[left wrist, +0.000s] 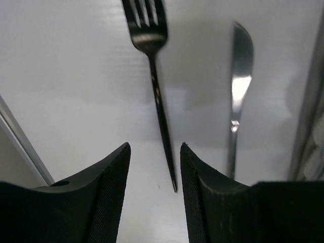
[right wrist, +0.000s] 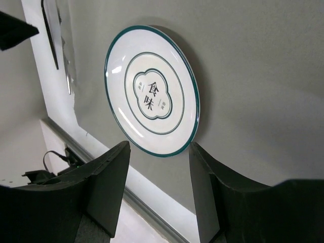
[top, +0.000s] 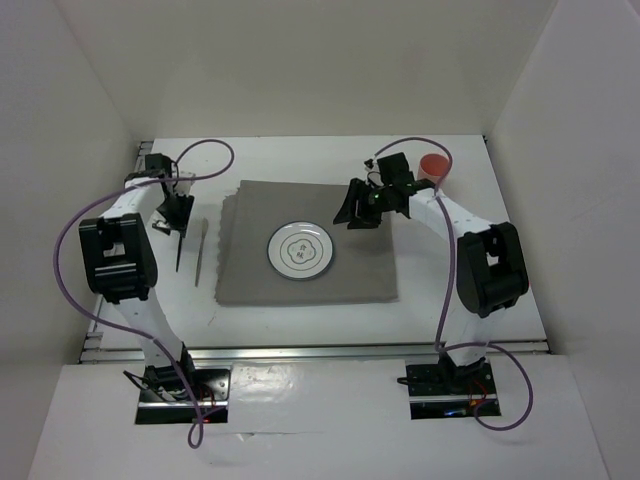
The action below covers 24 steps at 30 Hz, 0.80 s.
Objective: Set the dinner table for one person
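Note:
The white dinner table carries a grey placemat with a white, green-rimmed plate at its middle. A dark fork and a silver knife lie side by side on the table left of the placemat. My left gripper is open and empty, just above the fork. In the left wrist view the gripper frames the fork, with the knife to its right. My right gripper is open and empty over the placemat's back right. In the right wrist view the gripper faces the plate.
A red cup stands at the table's back right, behind the right arm. White walls enclose the table on three sides. A metal rail runs along the near edge. The placemat's ragged left edge lies right of the knife.

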### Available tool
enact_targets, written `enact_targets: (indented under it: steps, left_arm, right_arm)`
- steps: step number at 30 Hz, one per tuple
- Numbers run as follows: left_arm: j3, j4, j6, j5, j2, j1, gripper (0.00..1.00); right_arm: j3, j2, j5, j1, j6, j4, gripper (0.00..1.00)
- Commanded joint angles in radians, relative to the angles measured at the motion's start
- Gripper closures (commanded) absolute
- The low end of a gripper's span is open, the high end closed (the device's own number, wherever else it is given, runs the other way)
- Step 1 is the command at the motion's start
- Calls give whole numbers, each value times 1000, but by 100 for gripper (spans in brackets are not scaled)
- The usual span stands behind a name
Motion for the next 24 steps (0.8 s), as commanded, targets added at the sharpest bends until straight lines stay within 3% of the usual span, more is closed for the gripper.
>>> enact_targets:
  steps: [1, 6, 11, 15, 17, 18, 24]
  left_arm:
    - [96, 1, -13, -14, 76, 15, 49]
    - [132, -54, 30, 85, 168, 15, 45]
    - [99, -44, 30, 96, 180, 15, 45]
    - [111, -54, 9, 56, 238, 15, 63]
    - [112, -54, -1, 46, 254, 26, 93]
    - [112, -64, -1, 45, 264, 26, 100]
    - [121, -74, -24, 113, 245, 70, 100]
  right_arm:
    - [-8, -41, 33, 10, -10, -21, 42]
    - [-17, -61, 33, 19, -10, -21, 42]
    - [-27, -100, 66, 19, -1, -21, 42]
    - [-27, -109, 89, 19, -1, -39, 42]
    - [-27, -133, 98, 19, -1, -39, 42]
    - [-27, -133, 107, 19, -1, -39, 42]
    - [-38, -164, 118, 19, -1, -39, 42]
